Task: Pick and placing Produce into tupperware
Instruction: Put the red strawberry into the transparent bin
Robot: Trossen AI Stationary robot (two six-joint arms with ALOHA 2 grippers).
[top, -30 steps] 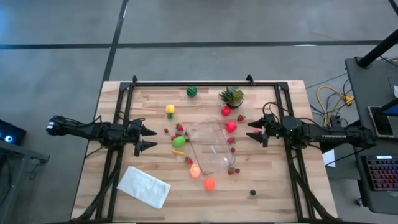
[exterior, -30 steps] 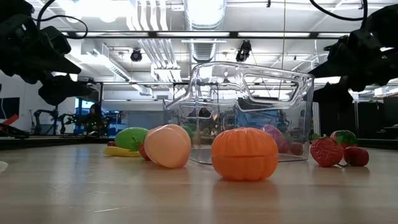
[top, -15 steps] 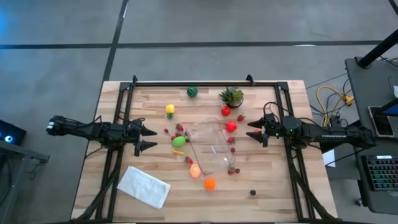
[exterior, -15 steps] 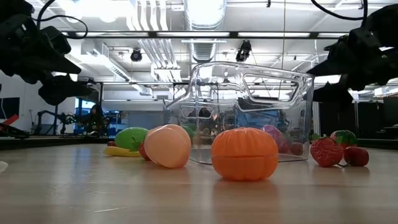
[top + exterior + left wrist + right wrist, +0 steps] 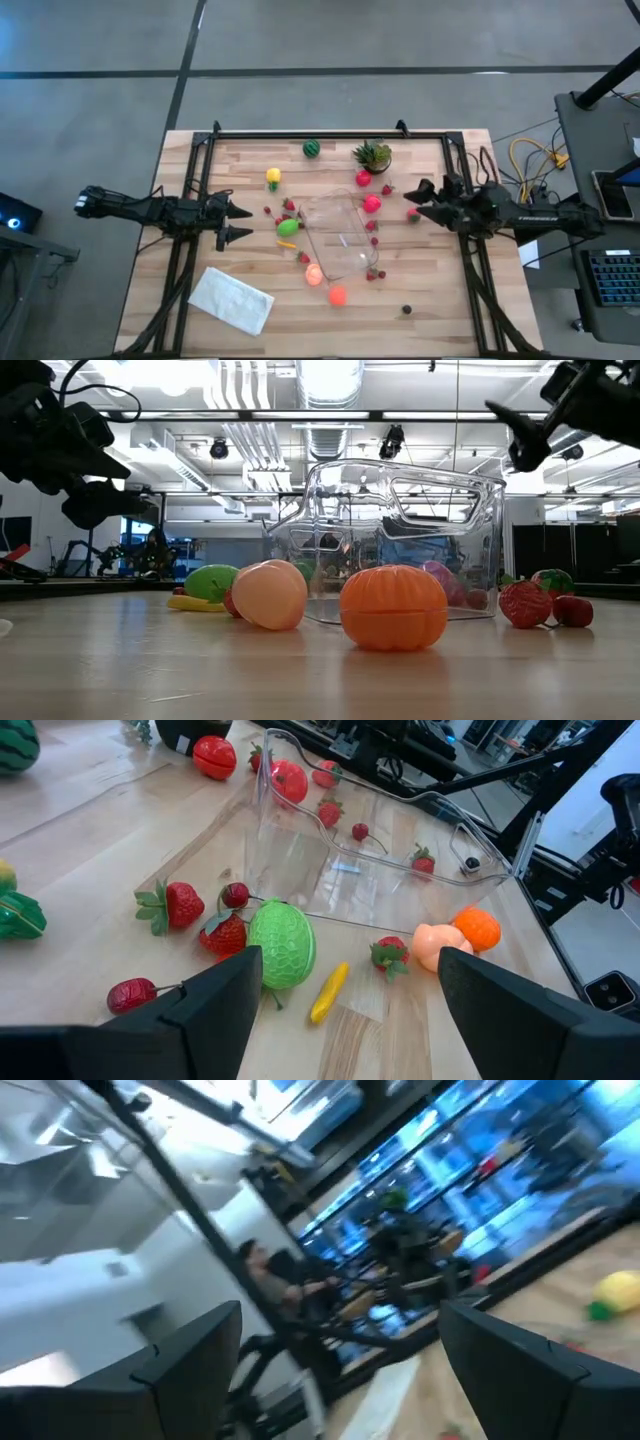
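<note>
The clear tupperware (image 5: 340,238) stands open side up on its base at mid-table. Produce lies scattered around it on the wood: a lime green fruit (image 5: 288,227), a yellow piece (image 5: 330,992), a peach one (image 5: 268,594), an orange one (image 5: 394,607), red ones (image 5: 372,204), a striped watermelon (image 5: 311,148) and small strawberries (image 5: 168,906). My left gripper (image 5: 240,222) hovers open left of the lime fruit. My right gripper (image 5: 422,198) is open, raised right of the tupperware, tipped upward.
A spiky potted plant (image 5: 372,155) stands near the far edge. A white folded cloth (image 5: 231,299) lies at the near left. A small dark object (image 5: 406,310) sits near the near edge. Black frame rails (image 5: 190,250) run along both sides.
My right gripper has risen and tipped upward, drawing slightly toward the table's right edge, and its wrist camera now looks into the room. A strawberry beneath it has come into view. The left arm and the produce have kept still.
</note>
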